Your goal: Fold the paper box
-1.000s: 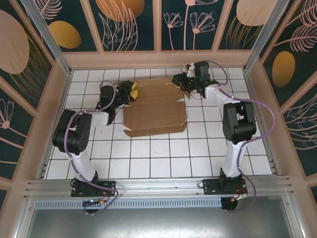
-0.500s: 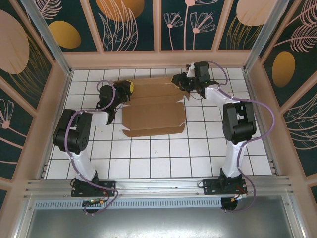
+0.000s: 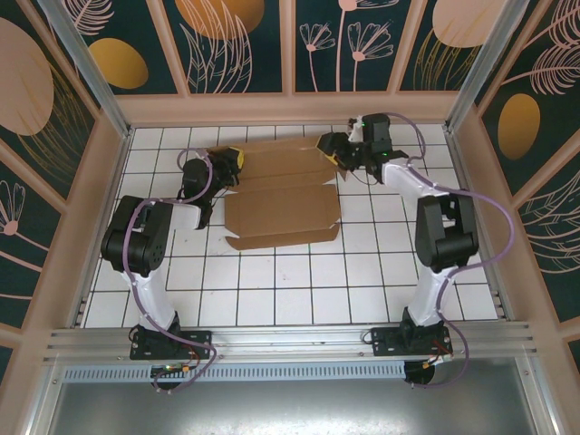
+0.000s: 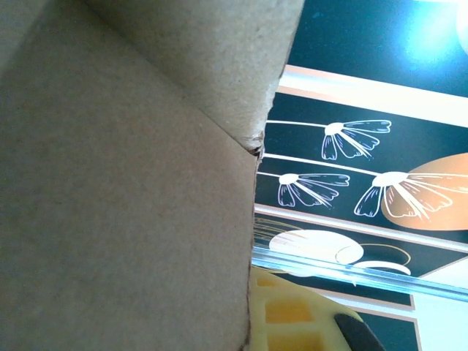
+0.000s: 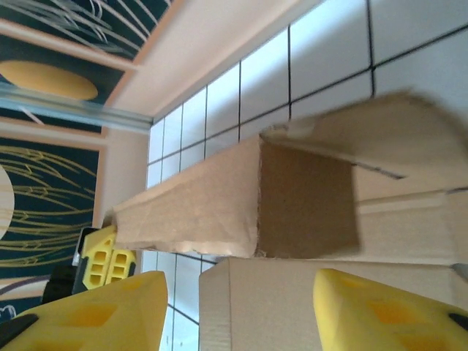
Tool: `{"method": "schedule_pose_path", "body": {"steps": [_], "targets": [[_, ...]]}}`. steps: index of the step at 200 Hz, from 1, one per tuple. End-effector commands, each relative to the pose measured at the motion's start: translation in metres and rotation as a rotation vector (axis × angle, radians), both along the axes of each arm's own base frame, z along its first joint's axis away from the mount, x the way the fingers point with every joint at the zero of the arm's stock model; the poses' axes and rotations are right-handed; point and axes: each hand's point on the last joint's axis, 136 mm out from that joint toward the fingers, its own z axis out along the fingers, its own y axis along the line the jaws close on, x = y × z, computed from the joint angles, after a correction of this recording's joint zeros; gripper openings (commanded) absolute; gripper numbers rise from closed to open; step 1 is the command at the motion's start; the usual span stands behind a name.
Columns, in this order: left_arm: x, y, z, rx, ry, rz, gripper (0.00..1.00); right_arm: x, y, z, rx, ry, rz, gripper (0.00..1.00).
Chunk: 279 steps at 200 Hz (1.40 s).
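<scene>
The paper box (image 3: 281, 195), plain brown cardboard, lies partly folded in the middle of the tiled floor, with its back wall (image 5: 190, 212) raised. My left gripper (image 3: 228, 161) is at the box's back left corner. A cardboard flap (image 4: 124, 190) rests flat against the one yellow finger (image 4: 300, 318) I can see and hides the other, so the jaws look shut on it. My right gripper (image 3: 337, 149) hovers at the back right corner. It is open (image 5: 241, 318), its yellow fingers (image 5: 95, 314) wide apart over a flat panel, just short of the raised end flap (image 5: 307, 208).
White tiled floor (image 3: 299, 281) stretches in front of the box toward the arm bases. Patterned walls enclose the cell, with a pale ledge (image 3: 290, 109) close behind the box. The left gripper's yellow finger (image 5: 102, 256) is visible past the box's far end.
The left gripper has drawn slightly back and to the left with the flap. The right arm's elbow has swung outward and its gripper has shifted a little to the right. The box has barely moved.
</scene>
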Motion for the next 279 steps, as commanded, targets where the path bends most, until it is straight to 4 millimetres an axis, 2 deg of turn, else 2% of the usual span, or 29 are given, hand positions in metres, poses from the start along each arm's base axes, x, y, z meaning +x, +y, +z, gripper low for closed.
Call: {"method": "schedule_pose_path", "body": {"steps": [1,17,30,53,73,97,116,119,131,160,188,221,246,279], "targets": [[0.005,-0.004,0.004,0.024,0.000,-0.023,0.07,0.005,-0.046,0.027,-0.117,-0.110,-0.102,0.57],[0.007,-0.006,-0.002,0.062,0.026,-0.037,0.06,0.006,-0.065,0.024,-0.169,-0.117,-0.129,0.56],[0.008,-0.007,-0.005,0.095,0.041,-0.047,0.06,0.002,-0.067,0.018,-0.212,-0.111,-0.119,0.56],[0.007,-0.007,-0.012,0.116,0.069,-0.053,0.05,-0.020,-0.045,-0.001,-0.269,-0.107,-0.041,0.51],[0.005,-0.008,-0.019,0.132,0.092,-0.061,0.05,-0.040,-0.027,-0.034,-0.366,-0.095,-0.012,0.39],[0.003,-0.007,-0.021,0.149,0.100,-0.064,0.05,-0.048,-0.011,-0.074,-0.473,-0.056,-0.002,0.29],[0.001,-0.006,-0.024,0.172,0.110,-0.068,0.05,-0.043,0.005,-0.095,-0.524,-0.040,0.016,0.26],[0.007,-0.007,-0.012,0.171,0.085,-0.066,0.04,-0.041,0.006,-0.096,-0.531,-0.042,0.014,0.26],[0.007,-0.007,-0.012,0.180,0.089,-0.066,0.04,-0.030,0.005,-0.102,-0.565,-0.041,-0.015,0.26],[0.007,-0.007,-0.011,0.176,0.091,-0.062,0.04,-0.001,-0.015,-0.107,-0.636,-0.058,-0.135,0.27],[0.008,-0.007,-0.012,0.176,0.098,-0.063,0.04,0.014,-0.032,-0.110,-0.634,-0.060,-0.189,0.25],[0.012,-0.007,-0.010,0.181,0.094,-0.062,0.04,0.022,-0.053,-0.123,-0.631,-0.023,-0.239,0.20],[0.013,-0.009,-0.007,0.179,0.089,-0.067,0.04,0.023,-0.051,-0.145,-0.643,0.025,-0.214,0.19],[0.013,-0.010,-0.005,0.182,0.088,-0.069,0.04,0.018,-0.041,-0.157,-0.607,0.045,-0.172,0.17]]}}
